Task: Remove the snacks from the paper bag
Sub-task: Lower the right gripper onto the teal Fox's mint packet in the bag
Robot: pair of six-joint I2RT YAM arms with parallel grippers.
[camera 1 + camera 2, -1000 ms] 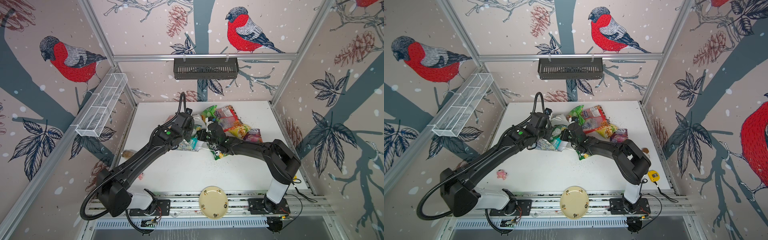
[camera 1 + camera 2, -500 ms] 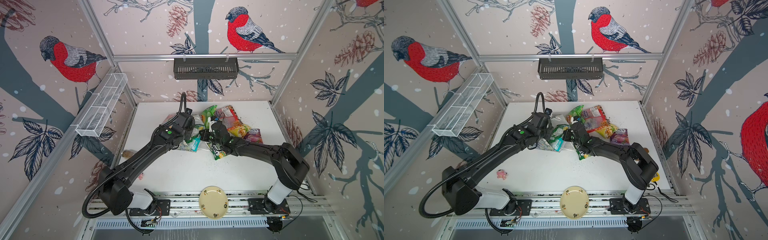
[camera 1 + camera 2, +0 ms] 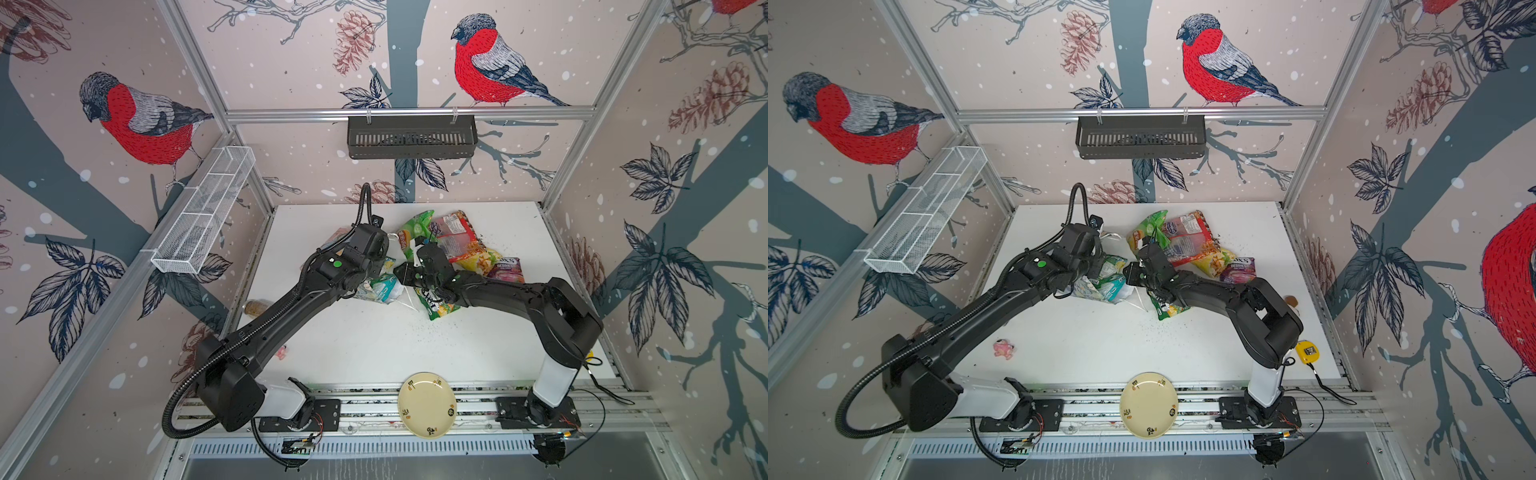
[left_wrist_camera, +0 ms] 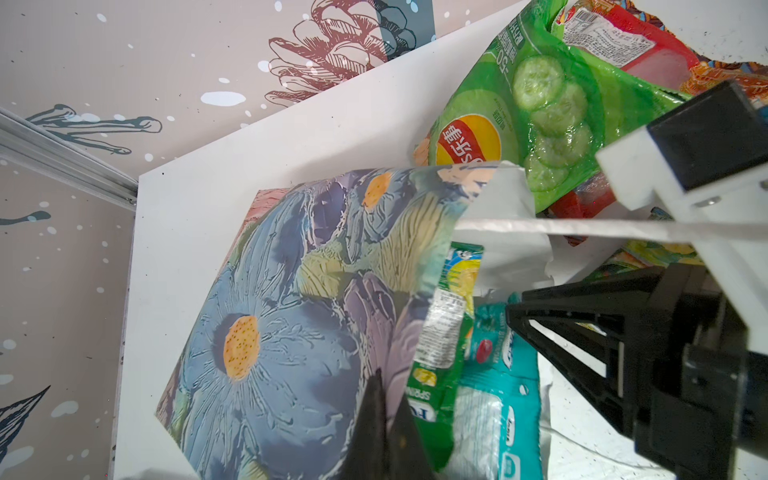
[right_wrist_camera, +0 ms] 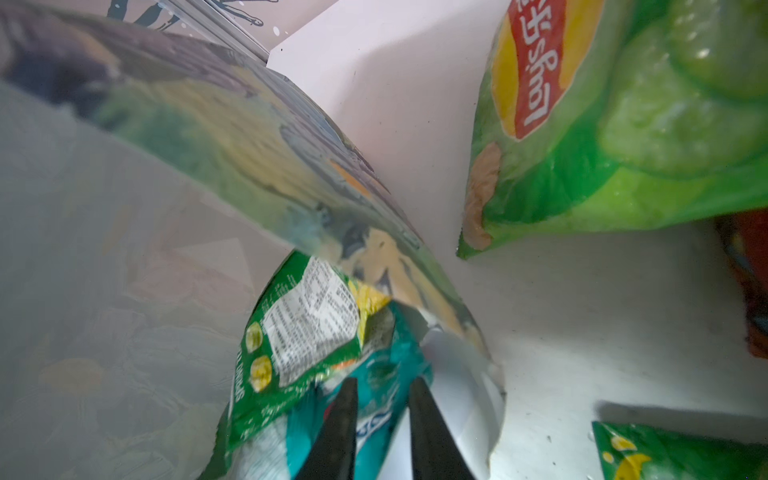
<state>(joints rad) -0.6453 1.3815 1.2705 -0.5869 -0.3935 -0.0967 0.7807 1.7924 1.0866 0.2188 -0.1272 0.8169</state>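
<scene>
The floral paper bag point(image 4: 291, 311) lies tipped on its side, and my left gripper point(image 4: 386, 395) is shut on its wall. A green FOX'S packet point(image 4: 440, 353) and a teal packet point(image 5: 382, 365) stick out of its mouth. My right gripper point(image 5: 384, 382) is at the mouth, open, its fingers a little apart over the teal packet point(image 3: 384, 286). Lying on the table are the cucumber packet point(image 3: 415, 226), red packet point(image 3: 455, 235), yellow packet point(image 3: 482, 259), purple packet point(image 3: 507, 268) and another green FOX'S packet point(image 3: 436, 305).
A cream plate point(image 3: 426, 405) sits on the front rail. A pink toy point(image 3: 1004, 348), a yellow tape measure point(image 3: 1307, 352) and a brown plush point(image 3: 1291, 300) lie near the table's sides. A black basket point(image 3: 411, 137) and a wire rack point(image 3: 203, 212) hang on the walls.
My right gripper's jaws have parted at the bag's mouth, having been shut before. The left gripper still holds the bag in much the same place.
</scene>
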